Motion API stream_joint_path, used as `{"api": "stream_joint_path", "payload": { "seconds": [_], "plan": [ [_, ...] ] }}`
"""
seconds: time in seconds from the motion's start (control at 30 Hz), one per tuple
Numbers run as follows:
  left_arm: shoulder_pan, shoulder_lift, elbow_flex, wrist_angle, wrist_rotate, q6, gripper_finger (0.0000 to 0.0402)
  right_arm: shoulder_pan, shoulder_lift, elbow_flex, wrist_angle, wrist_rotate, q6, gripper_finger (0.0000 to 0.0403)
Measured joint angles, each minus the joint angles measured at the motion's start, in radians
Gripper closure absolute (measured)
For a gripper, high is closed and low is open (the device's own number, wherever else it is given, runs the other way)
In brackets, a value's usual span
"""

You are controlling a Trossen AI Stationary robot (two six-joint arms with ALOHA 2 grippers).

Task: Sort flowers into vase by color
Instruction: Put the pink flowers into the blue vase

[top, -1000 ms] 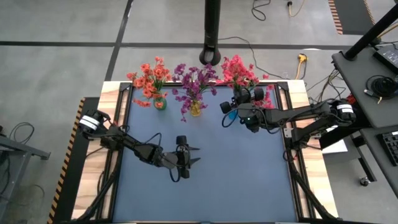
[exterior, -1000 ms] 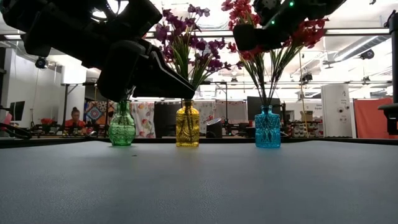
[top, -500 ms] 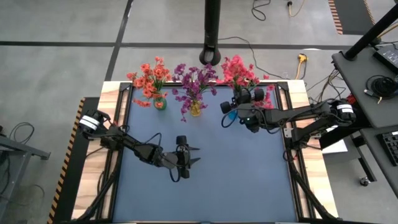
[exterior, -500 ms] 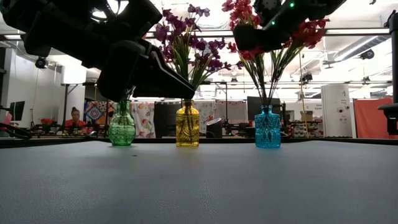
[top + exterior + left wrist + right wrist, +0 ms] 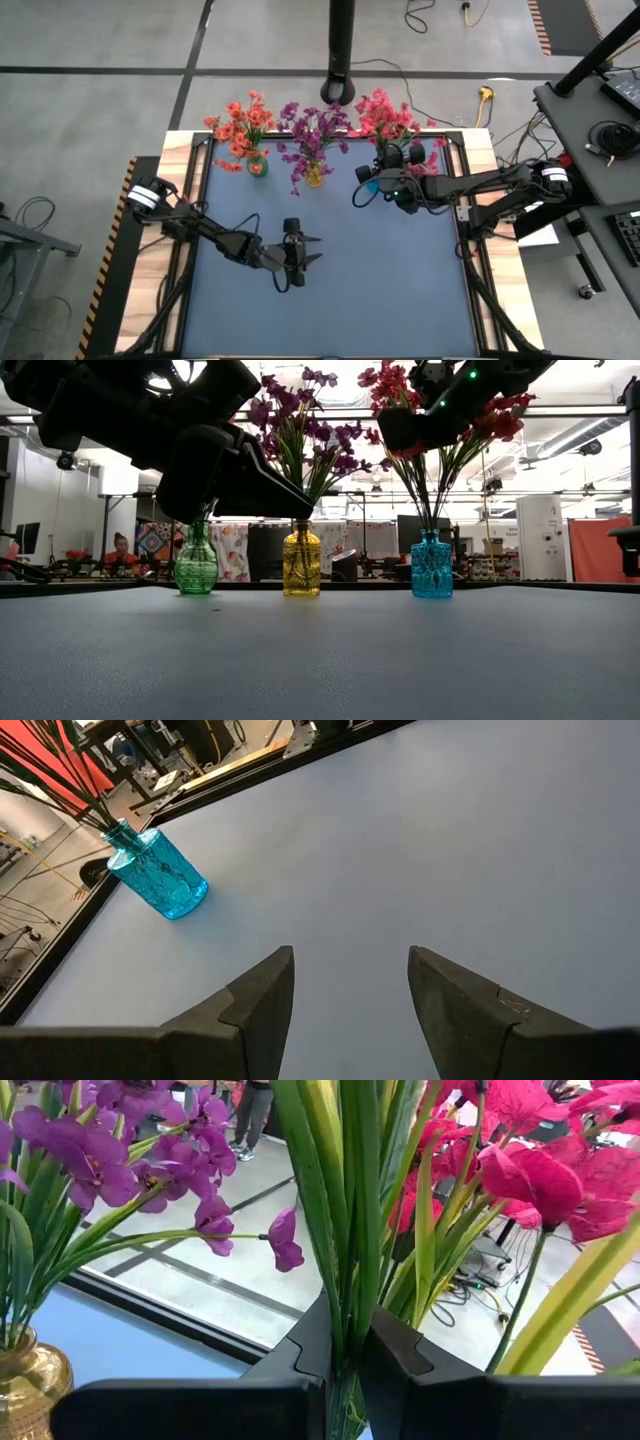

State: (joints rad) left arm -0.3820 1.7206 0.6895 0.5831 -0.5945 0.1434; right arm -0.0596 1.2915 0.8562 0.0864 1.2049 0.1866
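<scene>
Along the upper edge of the dark blue table (image 5: pixel 330 290) in the high view stand three small glass vases. On the left, the green ribbed glass vase (image 5: pixel 196 567) holds the orange-red flower spray (image 5: pixel 240 124). Just right of it, the amber-yellow glass vase (image 5: pixel 301 565) holds the purple-magenta flower spray (image 5: pixel 312 135), with one stem drooping down over the table. Farther right, near the upper right of the table, the turquoise blue glass vase (image 5: pixel 431 568) holds the pink-red flower spray (image 5: pixel 383 113) on long thin green stems.

The left arm reaches in from the left edge, low and stretched out toward the middle of the table. Its left claw (image 5: pixel 312 249) hangs over bare table with its fingers (image 5: pixel 262 1000) apart at a middling width and nothing between them; it is well apart from all three vases.

The right arm comes in from the right edge, folded toward the upper right. Its right claw (image 5: pixel 345 1355) sits above the blue vase, among the pink-red blossoms, pinched narrow on a cluster of green stems and leaves of that spray.

I can read no label or writing on the vases or arms.
</scene>
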Motion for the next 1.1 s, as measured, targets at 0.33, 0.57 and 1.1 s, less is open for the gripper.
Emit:
{"api": "stream_joint_path", "payload": {
  "seconds": [0.33, 0.57, 1.1],
  "plan": [
    [0.0, 0.0, 0.0, 0.0, 0.0, 0.0, 0.0221, 0.0, 0.0, 0.0, 0.0, 0.0, -0.004, 0.0374],
    [0.0, 0.0, 0.0, 0.0, 0.0, 0.0, 0.0221, 0.0, 0.0, 0.0, 0.0, -0.002, -0.037, 0.0371],
    [0.0, 0.0, 0.0, -0.001, 0.0, 0.0, 0.0221, 0.017, -0.016, 0.0, 0.009, -0.007, -0.038, 0.0228]
  ]
}}
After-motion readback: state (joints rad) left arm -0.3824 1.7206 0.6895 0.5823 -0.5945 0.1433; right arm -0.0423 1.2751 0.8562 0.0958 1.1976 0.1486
